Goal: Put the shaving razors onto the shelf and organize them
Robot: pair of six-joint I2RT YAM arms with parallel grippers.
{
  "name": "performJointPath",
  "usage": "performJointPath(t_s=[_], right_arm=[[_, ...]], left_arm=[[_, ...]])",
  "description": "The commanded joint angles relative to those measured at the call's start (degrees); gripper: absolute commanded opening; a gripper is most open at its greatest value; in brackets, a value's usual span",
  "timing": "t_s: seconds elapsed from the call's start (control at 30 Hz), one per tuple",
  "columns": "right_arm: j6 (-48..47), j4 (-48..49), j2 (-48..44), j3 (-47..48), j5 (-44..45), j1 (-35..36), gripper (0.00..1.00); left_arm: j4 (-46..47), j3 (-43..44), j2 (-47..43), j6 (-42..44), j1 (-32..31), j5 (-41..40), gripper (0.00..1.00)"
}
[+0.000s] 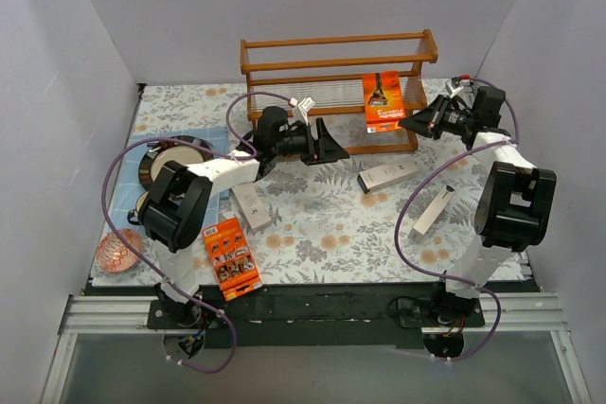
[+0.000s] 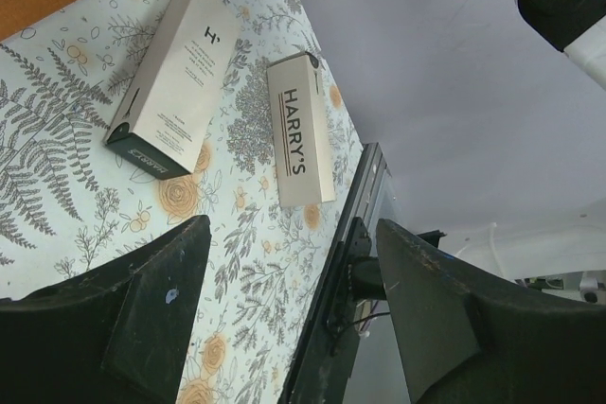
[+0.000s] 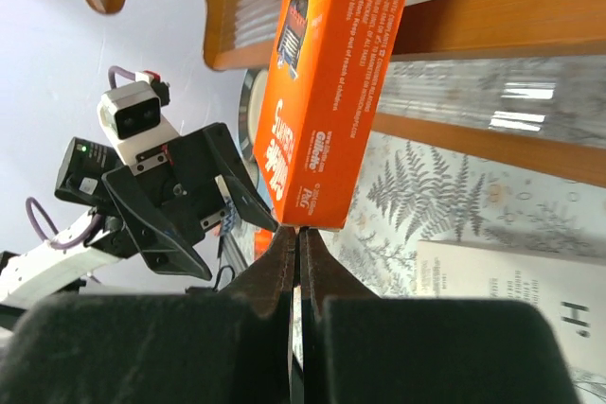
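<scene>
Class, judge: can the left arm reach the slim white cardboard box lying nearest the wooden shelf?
Probably yes. The left gripper is open and empty; the slim white cardboard box lies just beyond it on the floral cloth, nothing between. The shut right gripper is off to the side.

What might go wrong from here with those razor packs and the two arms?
The flat orange razor pack lies face up on the brown wooden rack's lower tier; the shut right gripper sits at its bottom corner, so a nudge may knock it off.
The open left gripper is close by; the arms might bump.
The second orange pack lies near the table's front edge and might get knocked off.
</scene>
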Motion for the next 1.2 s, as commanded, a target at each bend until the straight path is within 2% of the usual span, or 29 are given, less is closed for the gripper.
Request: performJointPath(t_s=[0.0,0.17,0.7,0.9,1.17], right_arm=[[1.5,-0.9,-2.0,3.6,-1.9,1.6,0.01],[3.4,1.7,2.0,5.9,-0.4,1.0,0.01],[6.3,6.0,9.7,13.0,0.8,0.4,0.01],[6.7,11.8,7.1,10.1,-1.8,0.4,0.01],[3.3,15.0,7.1,4.4,0.8,0.1,0.01]], left_arm=[[-2.1,-1.9,-7.0,4.0,-0.1,0.4,0.7],[-6.4,-2.7,-9.0,7.2,-0.1,0.0,0.7],[-10.8,-2.0,-8.9,12.5,-0.1,-1.3,0.71],[-11.3,-2.9,-8.9,13.8,0.0,-1.5,0.7],[-11.9,-2.3,-7.9,16.2,0.0,-1.8,0.7]])
